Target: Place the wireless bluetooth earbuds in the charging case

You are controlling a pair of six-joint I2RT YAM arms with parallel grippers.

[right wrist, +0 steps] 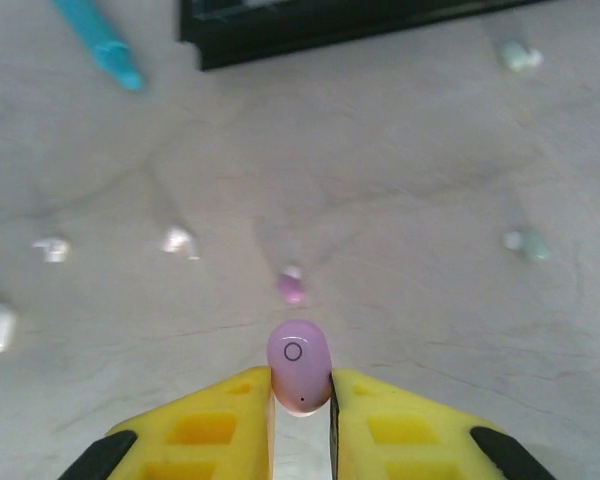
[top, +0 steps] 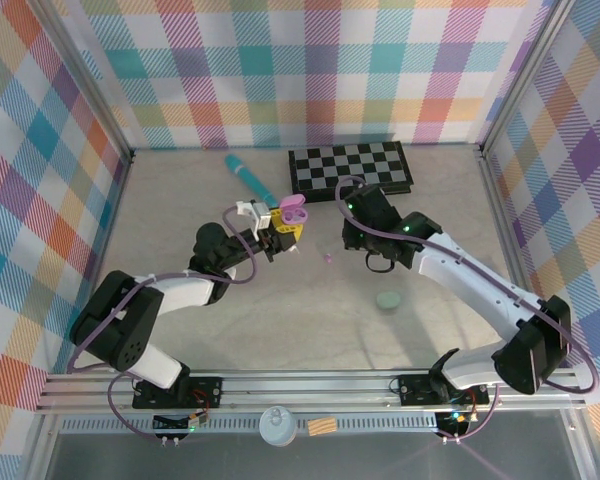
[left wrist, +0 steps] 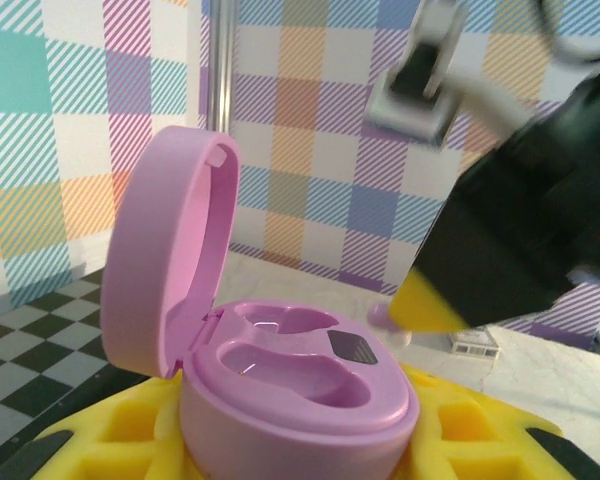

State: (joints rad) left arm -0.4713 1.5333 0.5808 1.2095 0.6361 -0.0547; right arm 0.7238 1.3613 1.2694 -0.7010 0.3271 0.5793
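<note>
- Two tools are at work: the left tool (top: 283,225) is partly closed around the base of the pink charging case (left wrist: 300,400), which has its lid up and both sockets bare
- The right tool (right wrist: 300,405) is pinched narrow on one pink earbud (right wrist: 299,365), and about half of the bud pokes out beyond the yellow fingers (right wrist: 220,420)
- In the left wrist view the right tool hangs just beside the case's rim without touching it; the bud there is blurred, so I cannot be sure which way it faces
- A second pink earbud (right wrist: 292,286) lies on the table (right wrist: 410,170), with whitish earbuds (right wrist: 178,240) scattered near it
- Risk: the hold looks shallow, so a knock against the rim could twist the bud or flick it out
- Risk: if the bud meets the wrong socket or arrives turned, it will likely sit proud instead of dropping home
- Risk: a hard push down may tip the case, since only its base is held
</note>
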